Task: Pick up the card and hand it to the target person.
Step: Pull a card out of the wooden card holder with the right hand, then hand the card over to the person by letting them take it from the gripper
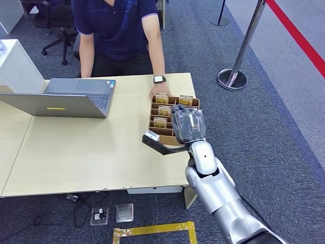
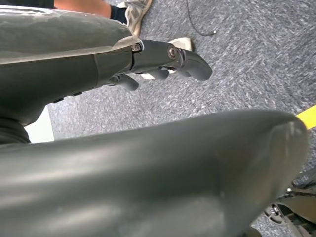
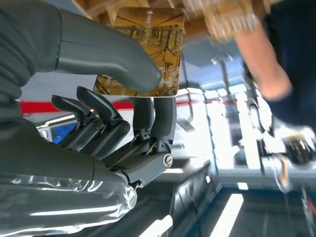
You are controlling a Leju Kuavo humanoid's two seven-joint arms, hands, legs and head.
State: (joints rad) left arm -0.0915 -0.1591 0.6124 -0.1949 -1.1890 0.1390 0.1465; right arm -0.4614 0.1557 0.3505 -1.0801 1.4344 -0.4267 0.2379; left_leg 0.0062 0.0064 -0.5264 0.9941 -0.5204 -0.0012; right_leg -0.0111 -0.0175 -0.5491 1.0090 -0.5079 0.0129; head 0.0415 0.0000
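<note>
At centre right of the head view, right hand [image 1: 188,124] over the cardboard tray [image 1: 155,133] on the worktop [image 1: 76,152]. Thumb and fingers [image 3: 164,116] pinch the card [image 3: 149,49]. Person [image 1: 119,30] seated opposite. Left hand [image 2: 164,64] hangs over carpet, fingers apart, holding nothing.

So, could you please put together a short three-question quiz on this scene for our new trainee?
1. True or false: the right hand pinches a card between thumb and fingers.
2. What stands open on the table, across from the wooden card tray? A) laptop B) printer C) monitor
3. Fill in: the person wears a ____ on the wrist that rests by the tray.

Key: 1 true; 2 A; 3 watch.
</note>
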